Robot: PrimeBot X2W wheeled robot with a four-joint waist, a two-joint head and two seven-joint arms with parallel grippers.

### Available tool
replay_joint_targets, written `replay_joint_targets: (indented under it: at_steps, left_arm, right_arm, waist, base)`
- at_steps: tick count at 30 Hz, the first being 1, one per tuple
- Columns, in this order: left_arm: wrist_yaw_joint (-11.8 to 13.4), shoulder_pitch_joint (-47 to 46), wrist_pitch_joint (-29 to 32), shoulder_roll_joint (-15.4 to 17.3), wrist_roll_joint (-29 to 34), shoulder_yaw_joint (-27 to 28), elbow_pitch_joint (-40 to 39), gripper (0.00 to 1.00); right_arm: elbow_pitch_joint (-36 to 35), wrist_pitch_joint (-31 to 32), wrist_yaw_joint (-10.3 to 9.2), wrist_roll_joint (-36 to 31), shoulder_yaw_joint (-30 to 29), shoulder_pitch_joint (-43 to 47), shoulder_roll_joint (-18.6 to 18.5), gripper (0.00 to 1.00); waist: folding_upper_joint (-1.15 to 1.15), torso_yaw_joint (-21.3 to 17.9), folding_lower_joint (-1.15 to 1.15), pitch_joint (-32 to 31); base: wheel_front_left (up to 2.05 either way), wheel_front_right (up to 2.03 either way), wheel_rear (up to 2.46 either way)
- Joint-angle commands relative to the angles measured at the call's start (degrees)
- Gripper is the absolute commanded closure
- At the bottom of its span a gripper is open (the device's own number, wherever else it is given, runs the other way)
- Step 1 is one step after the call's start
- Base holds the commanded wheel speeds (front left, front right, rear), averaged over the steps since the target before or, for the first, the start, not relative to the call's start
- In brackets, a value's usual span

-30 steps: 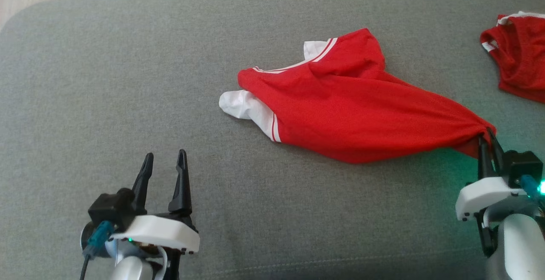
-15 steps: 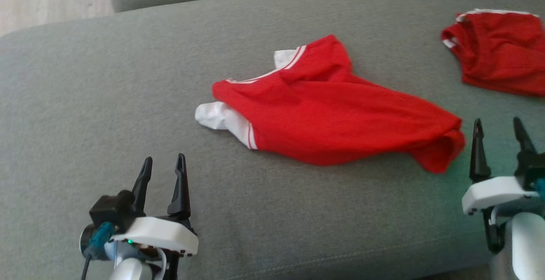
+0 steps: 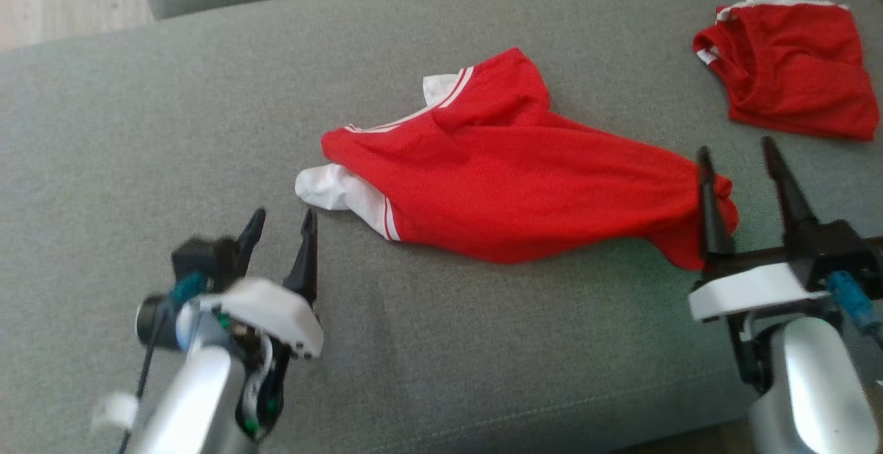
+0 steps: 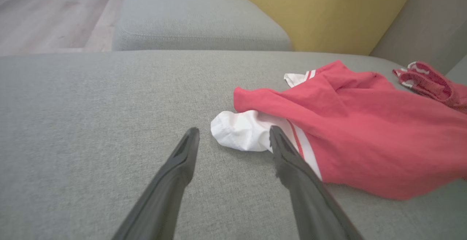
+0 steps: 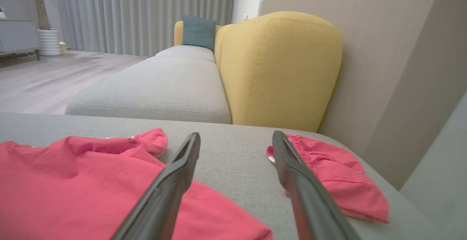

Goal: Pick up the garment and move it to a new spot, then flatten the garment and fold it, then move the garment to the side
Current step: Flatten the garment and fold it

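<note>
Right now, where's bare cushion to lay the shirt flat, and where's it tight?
Widest bare cushion lies left of the shirt, from its white sleeve to the cushion's edge, beyond the left fingers. A second strip runs along the front, between both arms. Tight: the right end, where shirt hem, right fingers and another red garment crowd.

I saw a long grey fabric sofa seat (image 5: 164,86) running toward floor-length grey curtains (image 5: 138,14), a mustard-yellow upholstered backrest (image 5: 277,68) with a teal square cushion (image 5: 199,32) beyond it, pale wooden plank flooring (image 5: 47,83), and a plain beige wall panel (image 5: 383,50) behind.
</note>
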Motion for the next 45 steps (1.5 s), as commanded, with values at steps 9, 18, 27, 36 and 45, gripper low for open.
replay_joint_targets:
  at_steps: [9, 18, 27, 36, 45]
  left_arm:
    - [-2.1, -14.6, 6.5, 3.2, 0.6, 1.3, 9.3, 0.00]
    - [-4.0, -20.0, 10.5, 3.5, 0.3, -0.1, 15.3, 0.62]
    - [-5.0, -20.1, 10.4, 3.3, 0.5, -1.9, 13.7, 1.00]
    - [-2.0, -10.6, 7.6, 4.6, -0.8, -0.4, 1.0, 1.00]
    - [3.9, 5.1, 8.5, 6.0, -2.3, 1.2, -15.4, 1.00]
  right_arm:
    - [-1.7, -0.9, 0.37, 3.4, 7.0, -3.4, -0.3, 0.00]
    - [-0.7, -2.4, 0.37, 4.4, 6.9, -4.6, -0.3, 0.00]
    - [0.1, -3.0, 0.37, 4.8, 6.5, -4.9, -0.3, 0.00]
    - [0.3, -3.3, 0.37, 4.5, 4.7, -3.4, -0.3, 0.00]
    - [0.2, -2.4, 0.37, 3.4, 4.1, -2.5, -0.3, 0.00]
  waist:
    - [0.00, -2.3, 0.00, 5.7]
    - [0.00, -3.3, 0.00, 8.7]
    - [0.00, -2.0, 0.00, 8.0]
    - [0.00, 2.5, 0.00, 5.3]
    - [0.00, 7.9, 0.00, 3.5]
  base:
    - [0.00, 0.00, 0.00]
    - [0.00, 0.00, 0.00]
    - [0.00, 0.00, 0.00]
    - [0.00, 0.00, 0.00]
    - [0.00, 0.00, 0.00]
